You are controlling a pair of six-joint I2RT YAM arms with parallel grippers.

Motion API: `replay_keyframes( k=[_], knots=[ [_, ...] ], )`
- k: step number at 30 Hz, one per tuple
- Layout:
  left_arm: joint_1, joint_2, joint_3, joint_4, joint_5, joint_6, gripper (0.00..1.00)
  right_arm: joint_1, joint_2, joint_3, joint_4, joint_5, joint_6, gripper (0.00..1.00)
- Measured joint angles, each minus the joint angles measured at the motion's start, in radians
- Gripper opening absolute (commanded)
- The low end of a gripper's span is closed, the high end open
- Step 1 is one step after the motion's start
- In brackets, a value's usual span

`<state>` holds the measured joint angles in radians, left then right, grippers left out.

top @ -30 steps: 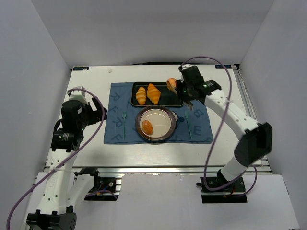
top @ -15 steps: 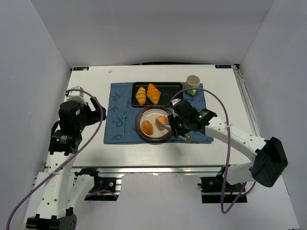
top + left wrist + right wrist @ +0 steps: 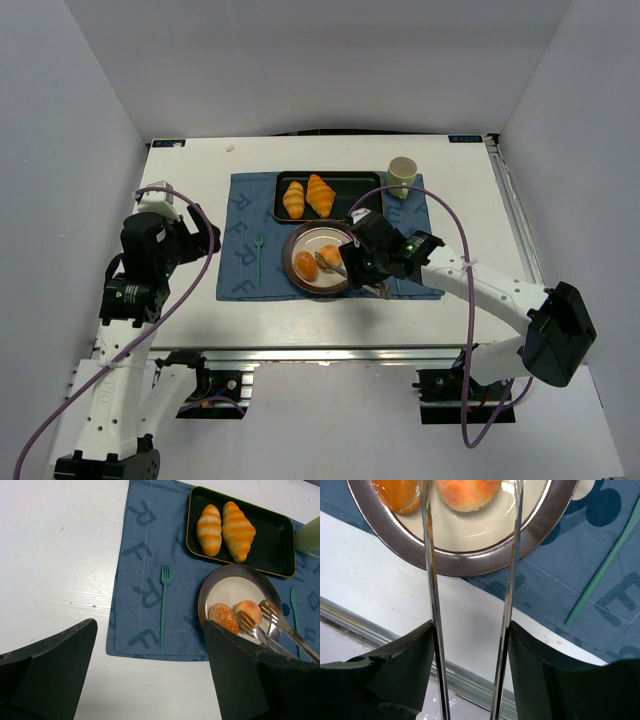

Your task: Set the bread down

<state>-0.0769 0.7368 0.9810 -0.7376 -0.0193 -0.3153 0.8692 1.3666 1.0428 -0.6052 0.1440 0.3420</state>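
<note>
Two round orange-brown buns of bread (image 3: 306, 265) (image 3: 330, 255) lie side by side in the metal plate (image 3: 322, 225). The left wrist view has them as bread (image 3: 223, 617) (image 3: 248, 611), the right wrist view as bread (image 3: 397, 492) (image 3: 467, 492). My right gripper (image 3: 375, 262) (image 3: 470, 627) is shut on metal tongs (image 3: 427, 555). The tongs (image 3: 275, 620) stand spread, their tips on either side of the right-hand bun and not pinching it. My left gripper (image 3: 195, 235) (image 3: 150, 680) hangs open and empty over the bare table, left of the mat.
A black tray (image 3: 365, 195) behind the plate holds two croissants (image 3: 293, 198) (image 3: 320, 194). A pale cup (image 3: 402, 172) stands at the tray's right end. A teal fork (image 3: 257, 258) lies on the blue placemat (image 3: 240, 270), left of the plate.
My right arm carried a bun in the tongs from the tray's right end down to the plate. The tongs have now spread and the bun rests beside the first one.
</note>
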Motion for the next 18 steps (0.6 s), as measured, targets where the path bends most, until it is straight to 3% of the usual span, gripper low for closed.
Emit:
replay_keyframes(
  k=[18],
  knots=[
    [0.0, -0.002, 0.029, -0.015, 0.0, 0.0, 0.98, 0.003, -0.187, 0.086, -0.114, 0.113, 0.042, 0.64]
  ],
)
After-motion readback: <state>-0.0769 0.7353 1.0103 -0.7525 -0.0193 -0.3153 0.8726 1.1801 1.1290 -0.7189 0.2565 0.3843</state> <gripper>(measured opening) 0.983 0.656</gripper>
